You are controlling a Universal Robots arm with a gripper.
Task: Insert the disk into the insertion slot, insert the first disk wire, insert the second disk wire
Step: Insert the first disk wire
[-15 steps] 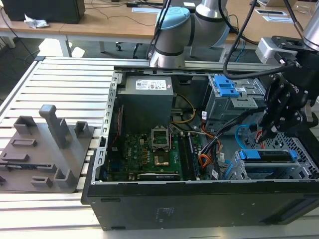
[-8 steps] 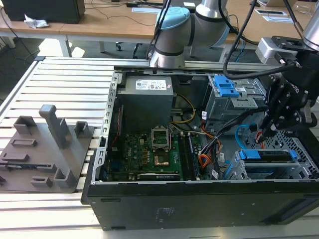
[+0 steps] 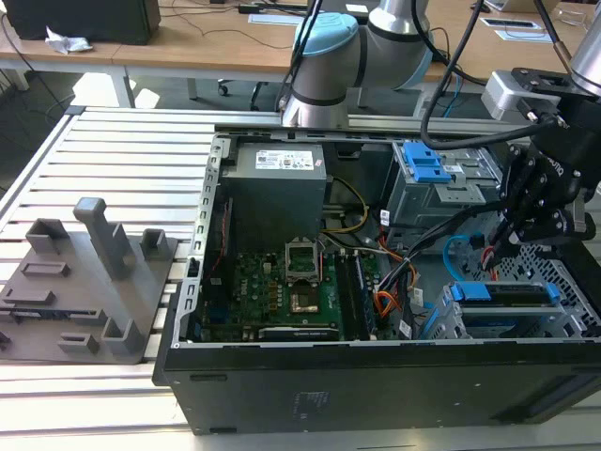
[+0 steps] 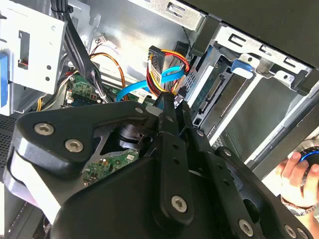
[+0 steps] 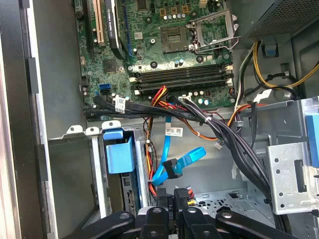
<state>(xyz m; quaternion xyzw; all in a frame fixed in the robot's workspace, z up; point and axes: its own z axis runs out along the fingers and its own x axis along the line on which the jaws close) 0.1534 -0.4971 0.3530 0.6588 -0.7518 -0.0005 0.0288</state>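
The pincer (image 3: 512, 230) is hanging inside the open computer case (image 3: 376, 385), near the end on the exterior view's right. The pincer is almost closed.

In the second wrist view, the tip of the pincer (image 4: 169, 99) is sitting right against a bunch of red, yellow and black wires (image 4: 174, 59). These wires are running to a black plug (image 4: 155, 56). A flat blue wire (image 4: 133, 90) is curling just beside it. In the first wrist view, the pincer (image 5: 172, 204) is pointing at a different black plug (image 5: 184, 191), and the blue wire (image 5: 185, 158) is lying just past it.

The disk (image 3: 502, 293) is sitting inside the slot (image 3: 568, 324), which is the grey metal box with little holes. Its blue frame is showing in the exterior view. The second wrist view is showing the end of the disk (image 4: 212, 94) close beside the pincer tip, held in the metal slot (image 4: 259, 55). No wire is plugged into that end. The first wrist view is showing the disk's blue tab (image 5: 118, 155).

A person's hand (image 4: 297, 175) is showing at the edge of the second wrist view.

The exterior view is showing more around the case. Another metal box with a blue latch (image 3: 427, 167) is sitting further back. The green board (image 3: 282, 291) is lying in the middle. The case is resting on a surface (image 3: 113, 160) made of long bars, and a grey stand (image 3: 89, 272) is sitting well apart, on the exterior view's left.
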